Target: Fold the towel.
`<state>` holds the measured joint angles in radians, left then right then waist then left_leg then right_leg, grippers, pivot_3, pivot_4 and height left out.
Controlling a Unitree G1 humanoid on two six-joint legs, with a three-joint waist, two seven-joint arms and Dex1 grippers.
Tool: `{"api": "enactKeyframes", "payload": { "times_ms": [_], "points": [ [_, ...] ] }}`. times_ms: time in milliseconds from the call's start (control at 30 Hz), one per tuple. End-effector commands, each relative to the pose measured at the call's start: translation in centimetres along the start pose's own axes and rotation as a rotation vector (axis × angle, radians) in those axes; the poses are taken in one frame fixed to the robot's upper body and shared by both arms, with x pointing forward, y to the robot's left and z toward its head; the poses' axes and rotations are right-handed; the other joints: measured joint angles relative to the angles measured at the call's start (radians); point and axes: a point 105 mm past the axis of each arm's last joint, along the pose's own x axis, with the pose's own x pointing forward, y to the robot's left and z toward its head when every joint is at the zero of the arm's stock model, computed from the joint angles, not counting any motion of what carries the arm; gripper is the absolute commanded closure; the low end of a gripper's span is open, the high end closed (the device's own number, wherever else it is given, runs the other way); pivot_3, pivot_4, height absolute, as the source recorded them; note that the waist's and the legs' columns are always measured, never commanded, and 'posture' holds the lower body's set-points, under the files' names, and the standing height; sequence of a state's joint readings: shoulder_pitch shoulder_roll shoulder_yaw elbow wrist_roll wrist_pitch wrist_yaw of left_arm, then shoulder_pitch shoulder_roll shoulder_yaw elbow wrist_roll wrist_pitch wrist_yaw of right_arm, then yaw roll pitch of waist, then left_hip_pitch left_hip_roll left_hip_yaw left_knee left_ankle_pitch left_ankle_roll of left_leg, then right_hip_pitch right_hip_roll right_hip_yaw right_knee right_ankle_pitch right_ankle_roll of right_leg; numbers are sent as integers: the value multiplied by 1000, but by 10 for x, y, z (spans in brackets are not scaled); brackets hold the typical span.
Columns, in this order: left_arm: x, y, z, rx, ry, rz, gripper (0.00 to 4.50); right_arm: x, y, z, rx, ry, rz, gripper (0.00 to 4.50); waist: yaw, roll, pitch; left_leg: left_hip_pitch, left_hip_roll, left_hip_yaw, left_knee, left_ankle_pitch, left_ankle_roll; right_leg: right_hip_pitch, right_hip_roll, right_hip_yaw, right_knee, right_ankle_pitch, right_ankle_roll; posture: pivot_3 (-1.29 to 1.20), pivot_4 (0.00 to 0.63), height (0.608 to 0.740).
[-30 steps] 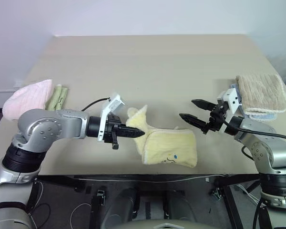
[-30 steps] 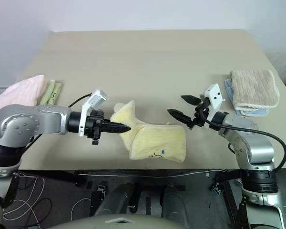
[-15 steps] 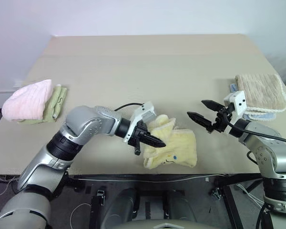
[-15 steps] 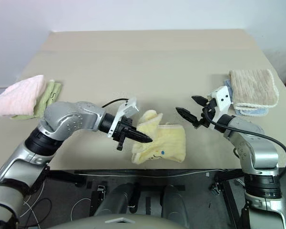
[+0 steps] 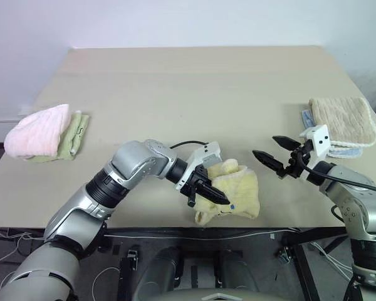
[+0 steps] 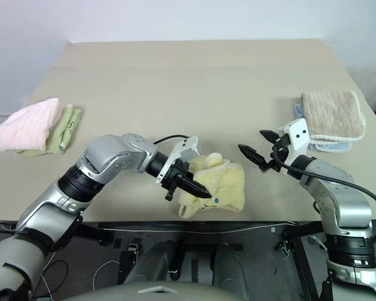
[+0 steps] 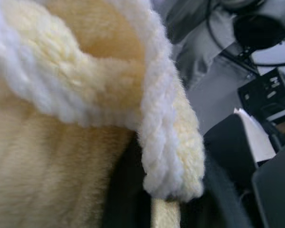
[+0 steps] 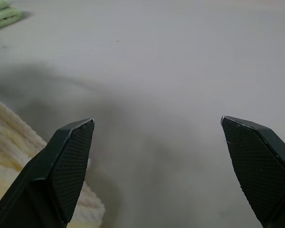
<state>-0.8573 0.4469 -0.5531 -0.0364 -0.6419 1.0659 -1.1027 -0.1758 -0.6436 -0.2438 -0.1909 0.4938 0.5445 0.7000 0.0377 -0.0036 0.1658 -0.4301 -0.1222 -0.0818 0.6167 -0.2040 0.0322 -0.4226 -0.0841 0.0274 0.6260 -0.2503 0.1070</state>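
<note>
The towel (image 5: 239,188) is pale yellow terry cloth, bunched in a thick heap at the table's front edge, with a small dark logo (image 5: 232,205) on its near side. My left gripper (image 5: 211,190) presses into the heap's left side, and a fold of the towel (image 7: 61,118) drapes over it with the white hem (image 7: 159,142) hanging across. My right gripper (image 5: 266,145) hovers open just right of the towel with nothing between its fingers (image 8: 69,161). A corner of the towel (image 8: 9,142) lies beside it.
A pink fluffy towel (image 5: 34,130) and a green cloth (image 5: 74,133) lie at the table's left edge. A beige ribbed towel (image 5: 343,119) sits on a blue cloth (image 5: 307,117) at the right edge. The yellow towel lies close to the table's front edge (image 5: 144,221).
My left arm swung right and down, carrying the raised flap of the towel over the folded part, which now sits bunched. My right gripper drew back to the right, still open.
</note>
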Motion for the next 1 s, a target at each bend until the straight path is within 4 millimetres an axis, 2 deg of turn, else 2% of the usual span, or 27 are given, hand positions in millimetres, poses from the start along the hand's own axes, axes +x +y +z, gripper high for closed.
{"api": "enactKeyframes", "payload": {
  "times_ms": [33,267,367,433,533,600,633,700,733,767,900,1000],
  "points": [
    [2,0,13,15,-69,1,2414,-5,-2,13,-52,-40,-12,0,0,0,0,0,0,0,0,0,0,0,0,0,0,0,0,0,150,740],
    [1,-7,21,21,-143,-22,63,-2,-4,13,-53,-47,-20,0,-1,0,0,0,0,0,3,0,0,0,0,0,3,0,0,0,150,740],
    [-11,-9,29,33,-201,-22,24,-2,-9,25,-10,-100,-35,0,-2,0,0,0,0,0,4,0,0,0,1,0,4,0,0,0,150,740],
    [-24,-5,42,79,-295,16,24,-3,-11,35,39,-138,-37,0,-1,0,0,0,0,0,5,0,0,0,1,0,4,0,0,0,150,740],
    [-46,7,63,178,-428,139,24,-3,2,42,76,-135,49,0,2,0,0,0,0,0,6,0,0,1,1,0,4,0,0,0,150,740],
    [-59,12,67,274,-444,213,24,-3,16,48,95,-145,119,0,1,0,0,0,0,-1,6,0,0,1,1,-1,4,0,0,0,150,740],
    [-66,15,67,317,-453,256,7,-3,24,53,96,-161,155,179,1,0,0,0,0,-1,6,0,0,1,0,-1,4,0,0,0,150,740],
    [-78,24,68,334,-496,335,400,-2,35,62,111,-197,206,611,-1,0,0,0,0,-1,5,0,0,1,1,0,4,0,0,0,150,740],
    [-83,22,66,339,-516,331,577,-2,43,64,112,-199,239,871,0,0,0,0,0,-1,5,0,0,0,1,0,4,0,0,0,150,740],
    [-85,21,64,344,-527,322,942,-2,48,64,113,-197,259,1261,-1,0,0,0,0,-1,5,0,0,1,1,-1,4,0,0,0,150,740],
    [-82,14,41,421,-474,306,2255,2,73,57,133,-162,364,2684,-1,0,0,0,0,-1,5,0,0,1,1,-1,4,0,0,0,150,740],
    [-78,7,38,414,-505,273,3178,4,85,51,144,-135,419,3606,4,0,0,0,0,-1,6,0,0,1,0,-1,4,0,0,0,150,740]
  ]
}}
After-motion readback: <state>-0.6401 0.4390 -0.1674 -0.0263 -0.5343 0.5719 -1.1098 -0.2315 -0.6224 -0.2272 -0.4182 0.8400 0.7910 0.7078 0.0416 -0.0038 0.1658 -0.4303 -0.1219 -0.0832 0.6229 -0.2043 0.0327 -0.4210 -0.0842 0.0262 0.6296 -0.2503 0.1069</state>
